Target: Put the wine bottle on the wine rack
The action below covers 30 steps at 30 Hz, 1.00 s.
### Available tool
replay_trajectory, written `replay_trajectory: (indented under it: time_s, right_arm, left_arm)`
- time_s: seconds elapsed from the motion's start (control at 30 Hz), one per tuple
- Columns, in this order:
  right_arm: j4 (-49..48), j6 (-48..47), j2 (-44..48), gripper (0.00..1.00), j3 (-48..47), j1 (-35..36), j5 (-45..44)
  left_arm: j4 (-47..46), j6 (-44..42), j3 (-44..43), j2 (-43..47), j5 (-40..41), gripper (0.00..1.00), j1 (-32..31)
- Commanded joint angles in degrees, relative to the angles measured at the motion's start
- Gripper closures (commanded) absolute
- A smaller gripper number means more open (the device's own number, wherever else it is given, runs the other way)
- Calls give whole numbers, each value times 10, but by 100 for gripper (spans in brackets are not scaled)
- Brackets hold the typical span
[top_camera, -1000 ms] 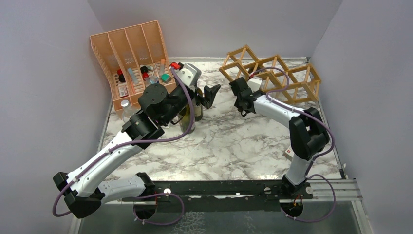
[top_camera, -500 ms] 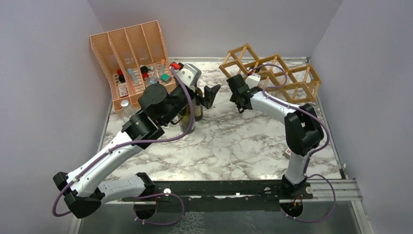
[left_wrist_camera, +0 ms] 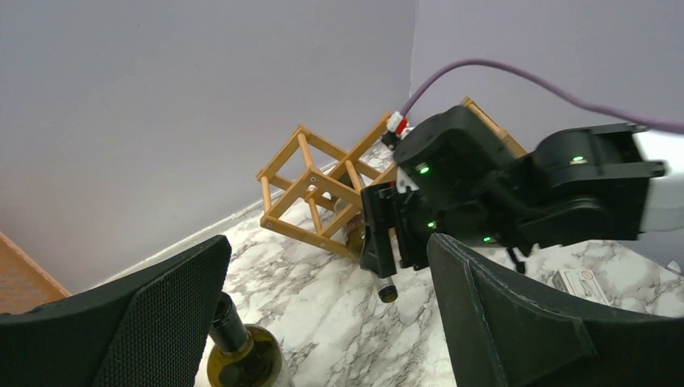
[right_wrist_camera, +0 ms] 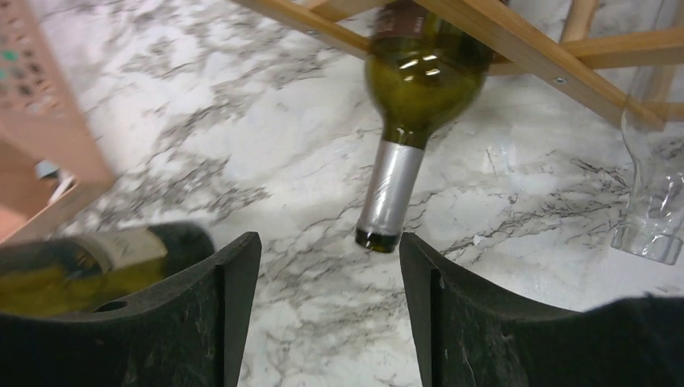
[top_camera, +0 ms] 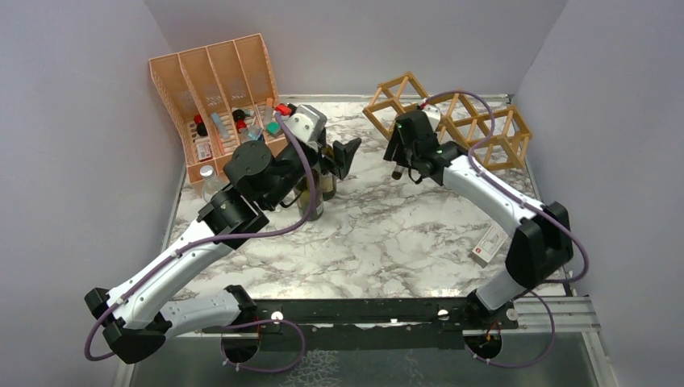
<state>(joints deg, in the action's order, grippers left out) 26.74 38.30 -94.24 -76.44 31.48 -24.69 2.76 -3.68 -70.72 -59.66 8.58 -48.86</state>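
Note:
The wine bottle [right_wrist_camera: 423, 72] is dark green with a silver-foiled neck [right_wrist_camera: 391, 193]. It lies in a cell of the light wooden wine rack [top_camera: 504, 129], neck pointing out over the marble; the neck also shows under the right arm [left_wrist_camera: 386, 289]. My right gripper [right_wrist_camera: 329, 242] is open just short of the bottle's mouth, touching nothing, and hangs in front of the rack's left end [top_camera: 403, 145]. My left gripper [left_wrist_camera: 329, 242] is wide open and empty near the table's middle [top_camera: 343, 153], above a second upright bottle [left_wrist_camera: 242, 355].
The second green bottle [top_camera: 310, 193] stands under the left wrist. An orange-pink slotted organiser [top_camera: 218, 89] with small items fills the back left. A clear jar [top_camera: 208, 179] sits by it. A clear glass [right_wrist_camera: 653, 193] stands by the rack, and a white card [top_camera: 488, 244] lies at the right.
The right gripper went from shut to open and shifted toward the rack, and its elbow swung right. The bottle neck now pokes free. The left arm shifted slightly.

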Motion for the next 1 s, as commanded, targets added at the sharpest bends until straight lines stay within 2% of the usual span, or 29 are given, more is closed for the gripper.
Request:
replay_trajectory:
  time_s: [0.0,0.13,0.27,0.53,0.67,0.97]
  right_arm:
    - [-11,-76,83,34,27,-2,119]
    - [-97,-137,161,34,87,5,251]
    - [-162,-169,205,34,115,37,333]
    - [-225,-207,164,34,70,198,236]
    - [-169,-205,93,37,-22,228,201]
    - [-157,-254,-26,38,-150,260,128]
  left_arm:
    - [-21,19,12,31,31,1,-2]
    - [-27,30,21,48,48,1,-2]
    - [-28,39,30,65,71,1,-2]
    - [-28,54,50,108,159,1,-2]
    - [-35,63,65,136,196,1,-3]
    - [-27,54,68,149,285,1,-2]
